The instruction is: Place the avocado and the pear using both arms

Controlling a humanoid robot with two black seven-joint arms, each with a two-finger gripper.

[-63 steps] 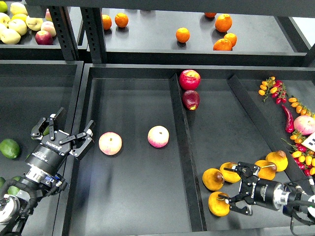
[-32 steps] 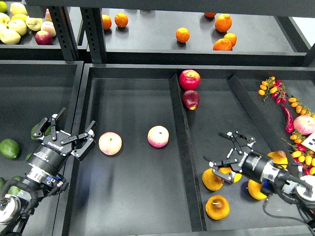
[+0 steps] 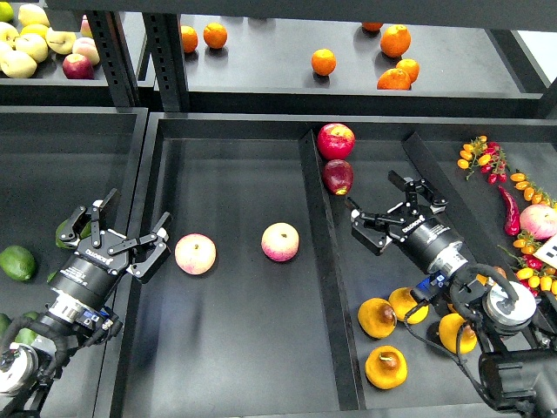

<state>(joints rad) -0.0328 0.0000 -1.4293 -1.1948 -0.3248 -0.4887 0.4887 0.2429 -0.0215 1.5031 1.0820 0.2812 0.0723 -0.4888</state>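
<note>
Several golden pears lie in the right tray: one, one, one, one. My right gripper is open and empty. It hovers above the tray, up and to the left of the pears, apart from them. A dark green avocado peeks out in the left tray, mostly hidden behind my left gripper. That gripper is open and holds nothing, over the wall between the left and middle trays.
Two pink-cream fruits lie in the middle tray. Two red apples sit by the divider. A dark green avocado is at far left. Oranges are on the back shelf, and small tomatoes and chillies at right.
My right gripper has lifted off the pears and moved up and left, empty, and the pears shifted a little. My left gripper has barely moved.
</note>
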